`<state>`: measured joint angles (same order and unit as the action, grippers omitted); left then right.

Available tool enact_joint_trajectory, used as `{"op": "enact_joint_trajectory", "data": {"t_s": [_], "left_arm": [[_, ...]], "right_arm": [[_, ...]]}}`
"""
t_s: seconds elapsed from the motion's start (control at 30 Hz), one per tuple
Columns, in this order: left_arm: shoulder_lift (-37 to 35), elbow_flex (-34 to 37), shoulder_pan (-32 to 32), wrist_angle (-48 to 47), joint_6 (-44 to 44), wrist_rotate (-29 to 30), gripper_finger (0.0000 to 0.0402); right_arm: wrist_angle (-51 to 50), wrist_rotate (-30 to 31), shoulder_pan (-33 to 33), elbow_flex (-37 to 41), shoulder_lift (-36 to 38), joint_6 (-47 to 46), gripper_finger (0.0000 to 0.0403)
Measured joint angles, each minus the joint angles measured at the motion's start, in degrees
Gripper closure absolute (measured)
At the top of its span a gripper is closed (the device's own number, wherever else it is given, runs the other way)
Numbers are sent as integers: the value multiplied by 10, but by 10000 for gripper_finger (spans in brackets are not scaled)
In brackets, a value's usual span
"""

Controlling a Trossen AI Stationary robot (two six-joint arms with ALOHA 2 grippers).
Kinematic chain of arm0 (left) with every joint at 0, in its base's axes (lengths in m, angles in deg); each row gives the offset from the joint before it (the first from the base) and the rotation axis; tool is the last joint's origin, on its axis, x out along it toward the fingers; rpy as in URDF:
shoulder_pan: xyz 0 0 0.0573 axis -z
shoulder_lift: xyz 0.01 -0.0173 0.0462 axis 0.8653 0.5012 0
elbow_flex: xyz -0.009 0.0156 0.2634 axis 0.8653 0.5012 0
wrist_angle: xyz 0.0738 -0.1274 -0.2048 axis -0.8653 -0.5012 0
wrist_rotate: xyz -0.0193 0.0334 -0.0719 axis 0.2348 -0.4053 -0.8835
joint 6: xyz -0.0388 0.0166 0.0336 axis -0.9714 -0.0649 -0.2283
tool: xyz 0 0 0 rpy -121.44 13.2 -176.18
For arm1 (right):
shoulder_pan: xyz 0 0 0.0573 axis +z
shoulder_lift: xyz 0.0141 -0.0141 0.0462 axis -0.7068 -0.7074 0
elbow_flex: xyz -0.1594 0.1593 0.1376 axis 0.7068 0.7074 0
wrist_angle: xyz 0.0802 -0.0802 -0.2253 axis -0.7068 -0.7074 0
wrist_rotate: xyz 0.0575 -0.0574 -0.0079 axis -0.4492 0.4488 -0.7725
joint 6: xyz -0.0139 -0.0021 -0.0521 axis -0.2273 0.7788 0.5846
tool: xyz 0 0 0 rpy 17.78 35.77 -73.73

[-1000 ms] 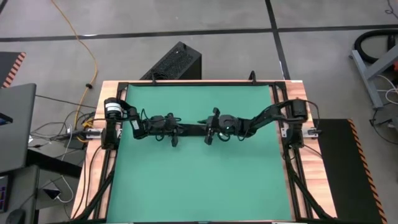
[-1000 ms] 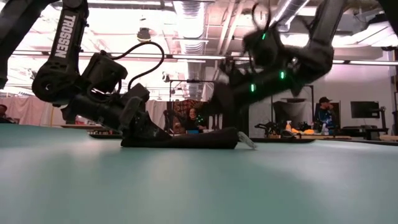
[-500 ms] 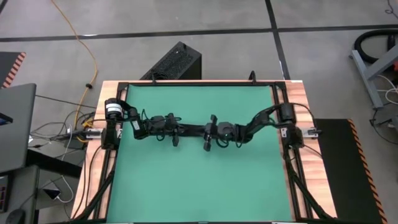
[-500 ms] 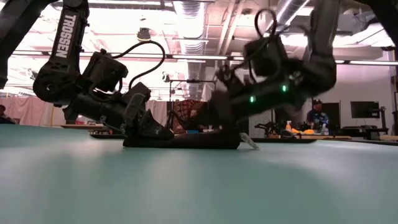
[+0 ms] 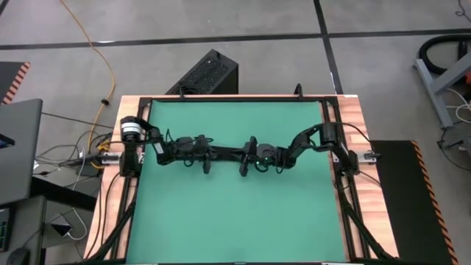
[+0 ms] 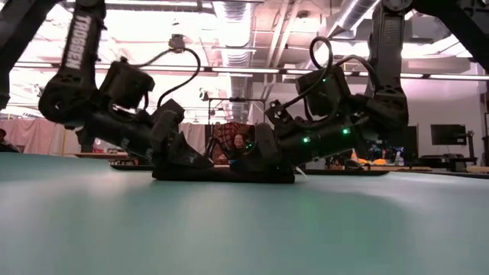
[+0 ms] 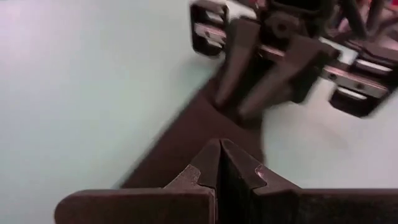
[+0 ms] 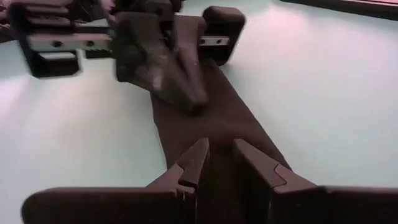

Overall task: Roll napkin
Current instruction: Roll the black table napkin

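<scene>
- Overhead view: napkin [image 5: 229, 154] lies as a narrow black strip across the middle of the green table [image 5: 235, 221], stretched between the two arms. The left gripper [image 5: 209, 155] sits at its left end and the right gripper [image 5: 245, 156] at its right end, both low over the cloth.
- Low view: the strip [image 6: 221, 173] lies flat on the table, with the left gripper [image 6: 183, 159] pressed down on one end and the right gripper [image 6: 263, 156] down on the other. A person shows in the room behind, between the two arms.
- Left wrist view: the left fingers [image 7: 208, 163] are closed tight together on the end of the dark cloth [image 7: 186, 140]; the right gripper [image 7: 258, 84] faces them farther along the strip.
- Right wrist view: the right fingers [image 8: 194, 163] stand slightly parted, over the strip [image 8: 217, 121], their tips at the cloth. The left gripper [image 8: 177, 81] rests on the far end, its fingers together.
</scene>
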<state>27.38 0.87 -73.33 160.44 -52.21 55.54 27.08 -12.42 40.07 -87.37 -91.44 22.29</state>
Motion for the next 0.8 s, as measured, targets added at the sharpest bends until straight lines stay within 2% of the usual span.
{"op": "enact_joint_trajectory", "data": {"t_s": [0.1,0.23,0.37,0.6,0.8], "left_arm": [[-49,11,2,-19,-9,-10,401],[-108,15,2,-87,10,14,402],[-123,16,2,-138,13,22,402],[-125,15,19,-31,19,29,401],[-125,14,40,-24,57,90,402]], "right_arm": [[-5,0,0,0,0,0,305],[-6,0,0,1,0,0,305],[-7,-1,0,1,-1,1,305],[-8,-1,0,1,-1,2,305],[-9,-2,0,1,-1,2,305]]}}
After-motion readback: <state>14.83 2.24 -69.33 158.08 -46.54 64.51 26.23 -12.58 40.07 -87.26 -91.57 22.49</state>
